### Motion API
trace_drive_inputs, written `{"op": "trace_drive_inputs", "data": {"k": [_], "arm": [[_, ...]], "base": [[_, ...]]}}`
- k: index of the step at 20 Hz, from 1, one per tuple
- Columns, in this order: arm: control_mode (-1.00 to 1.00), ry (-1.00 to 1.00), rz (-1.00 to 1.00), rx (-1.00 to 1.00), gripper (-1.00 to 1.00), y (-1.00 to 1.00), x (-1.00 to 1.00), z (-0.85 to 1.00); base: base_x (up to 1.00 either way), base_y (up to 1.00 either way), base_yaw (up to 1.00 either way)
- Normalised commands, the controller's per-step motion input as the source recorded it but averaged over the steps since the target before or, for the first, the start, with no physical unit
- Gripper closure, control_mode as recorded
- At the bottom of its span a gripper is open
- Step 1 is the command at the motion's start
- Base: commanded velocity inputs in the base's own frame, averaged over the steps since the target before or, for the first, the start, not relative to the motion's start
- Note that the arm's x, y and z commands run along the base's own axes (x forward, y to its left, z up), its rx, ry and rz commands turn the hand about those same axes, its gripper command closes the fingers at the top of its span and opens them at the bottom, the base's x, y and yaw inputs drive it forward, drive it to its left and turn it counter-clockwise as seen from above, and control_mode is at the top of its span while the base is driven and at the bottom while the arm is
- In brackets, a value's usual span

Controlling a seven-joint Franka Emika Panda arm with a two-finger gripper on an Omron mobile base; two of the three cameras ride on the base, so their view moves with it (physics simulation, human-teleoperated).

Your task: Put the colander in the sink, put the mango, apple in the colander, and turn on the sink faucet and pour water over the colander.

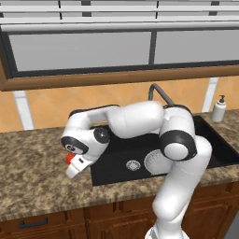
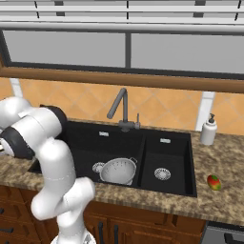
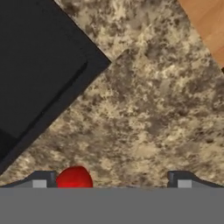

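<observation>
One apple (image 3: 74, 177), between the gripper (image 3: 111, 180) fingers, hard by one of them. One mango (image 2: 214, 182), well apart from the gripper. One colander (image 2: 117, 171). One sink (image 2: 86, 139), two basins, two drains. One faucet (image 2: 121, 110). One soap bottle (image 2: 208, 129). One counter (image 3: 148, 109) beneath the gripper.
</observation>
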Motion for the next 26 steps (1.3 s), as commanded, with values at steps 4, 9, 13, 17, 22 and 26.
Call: {"op": "trace_drive_inputs", "data": {"k": [4,9,13,17,22,26], "arm": [[-1.00,0.27,-0.18,0.02,-1.00,-0.07,0.51,0.14],[-1.00,0.16,-0.22,0.07,-1.00,-0.22,0.52,0.24],[-1.00,0.22,-0.19,0.01,-1.00,-0.05,0.51,0.02],[-1.00,0.24,-0.12,0.00,-1.00,0.02,0.62,0.00],[-1.00,0.16,-0.08,-0.08,-1.00,0.13,0.62,0.00],[-1.00,0.10,-0.05,-0.19,-1.00,0.51,0.52,0.00]], "base": [[0.00,0.00,0.00],[0.00,0.00,0.00],[0.00,0.00,0.00],[0.00,0.00,0.00],[0.00,0.00,0.00],[0.00,0.00,0.00]]}}
